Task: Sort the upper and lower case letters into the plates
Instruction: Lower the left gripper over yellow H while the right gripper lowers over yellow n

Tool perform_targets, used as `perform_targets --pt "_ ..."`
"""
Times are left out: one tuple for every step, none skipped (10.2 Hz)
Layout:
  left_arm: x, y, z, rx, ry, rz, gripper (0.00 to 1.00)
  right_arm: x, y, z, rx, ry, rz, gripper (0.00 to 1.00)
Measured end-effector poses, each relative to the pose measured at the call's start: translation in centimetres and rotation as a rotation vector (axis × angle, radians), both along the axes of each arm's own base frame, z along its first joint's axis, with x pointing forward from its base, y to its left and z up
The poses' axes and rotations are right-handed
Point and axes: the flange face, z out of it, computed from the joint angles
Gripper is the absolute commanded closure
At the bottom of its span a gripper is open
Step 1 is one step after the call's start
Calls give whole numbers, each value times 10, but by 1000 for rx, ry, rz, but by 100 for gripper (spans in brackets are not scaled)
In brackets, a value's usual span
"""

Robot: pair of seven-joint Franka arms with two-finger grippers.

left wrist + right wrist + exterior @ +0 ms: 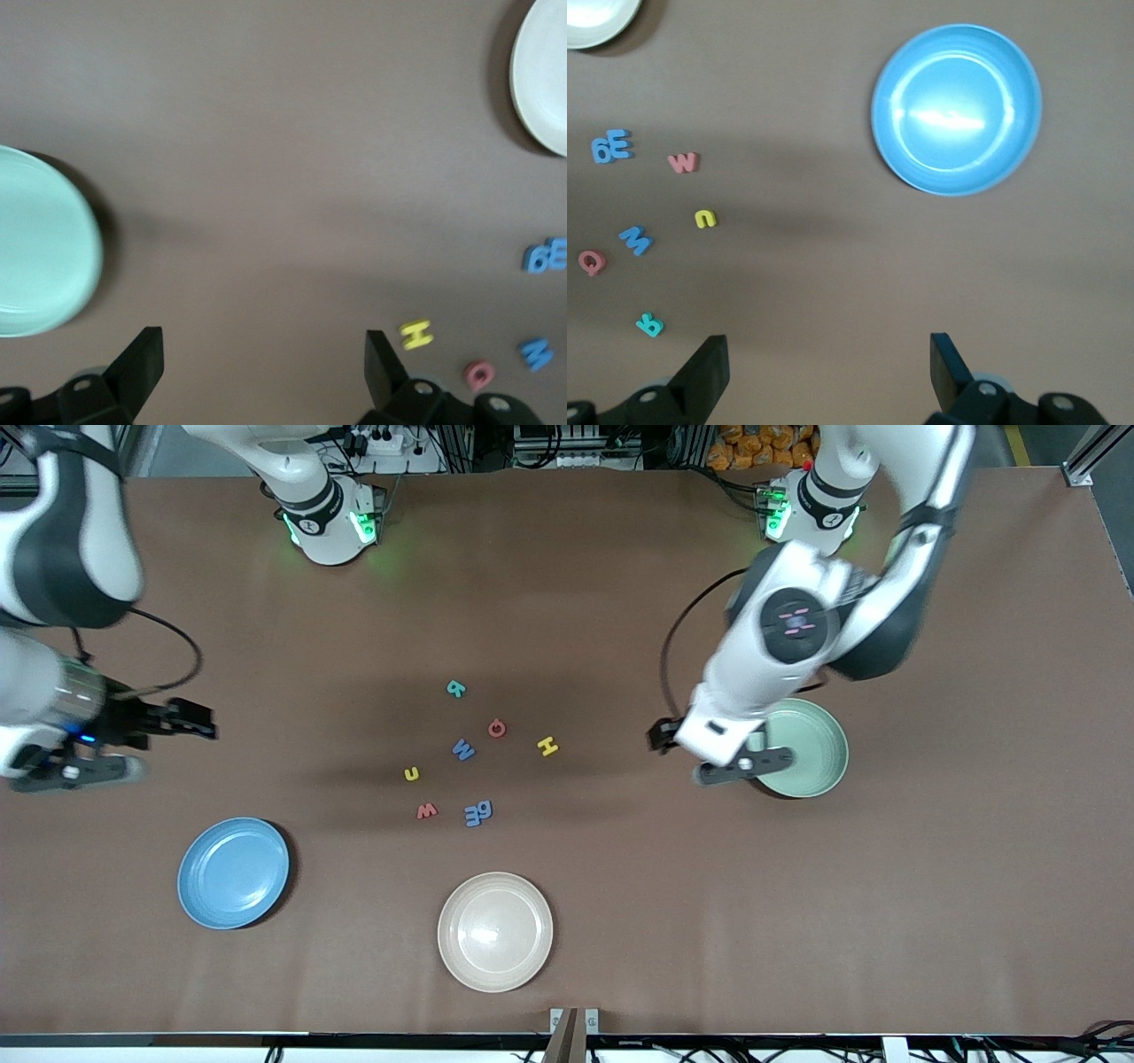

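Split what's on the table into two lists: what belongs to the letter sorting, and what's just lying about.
Belongs to the job:
- coloured letters, clustered mid-table
- mint green plate, toward the left arm's end
- blue plate, toward the right arm's end

Just lying about:
- beige plate, nearer the front camera than the letters

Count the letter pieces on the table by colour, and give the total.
Yellow: 2, H and u
Red: 2, Q and w
Blue: 3, W, g and its neighbour
Teal: 1, R
Total: 8
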Motion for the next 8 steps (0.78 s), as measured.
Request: perform_targets --pt "-5 -22 -27 -2 8 69 0 6 18 -21 -2 -4 27 0" --pt "-13 -45 -54 13 26 150 0 11 35 -47 -2 -18 48 0" --pt "-23 -65 -82 47 43 233 0 11 49 -73 -1 -24 58 0" --pt "-32 -81 -105 80 52 315 0 9 63 -95 1 -17 49 0" --pt "-39 -95 -122 98 58 406 0 7 84 -108 7 -13 33 0" --pt "-45 -106 -132 108 64 485 0 5 106 -116 6 -19 29 0" --pt "-52 -117 -140 116 68 525 0 4 124 -126 6 -33 34 0" --pt "-60 -127 -147 124 69 530 0 4 137 -139 7 -40 42 0"
